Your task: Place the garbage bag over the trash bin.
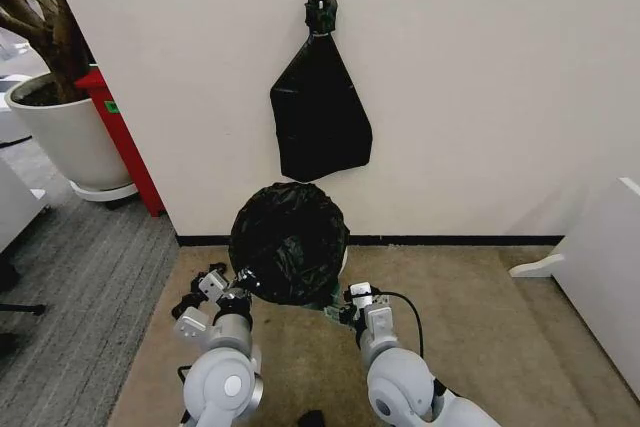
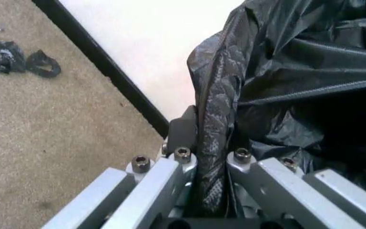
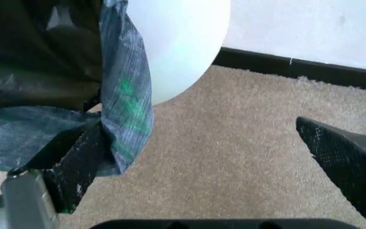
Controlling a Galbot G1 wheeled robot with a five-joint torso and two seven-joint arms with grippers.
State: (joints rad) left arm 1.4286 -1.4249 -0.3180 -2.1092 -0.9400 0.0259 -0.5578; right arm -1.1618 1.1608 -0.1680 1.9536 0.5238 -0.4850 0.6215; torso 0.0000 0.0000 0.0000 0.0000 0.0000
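Black crinkled plastic: the garbage bag [image 1: 289, 241], draped over the trash bin [image 3: 177, 43] on beige carpet [image 1: 480, 327] near the wall's foot. Left gripper [image 1: 243, 282]: at the bag's near left edge, fingers [image 2: 181, 131] pinched on a fold of the film. Right gripper [image 1: 338, 310]: at the bag's lower right hem, jaws spread wide, one finger [image 3: 75, 162] against the bag's hem, the other well clear. Bin: cream wall bare below the hem. Beyond, on the wall [image 1: 480, 77]: a black bag bundle [image 1: 318, 112] hanging from a hook.

Left gripper [image 2: 211, 191] pinched closed; right gripper [image 3: 221, 143] — fingers spread.
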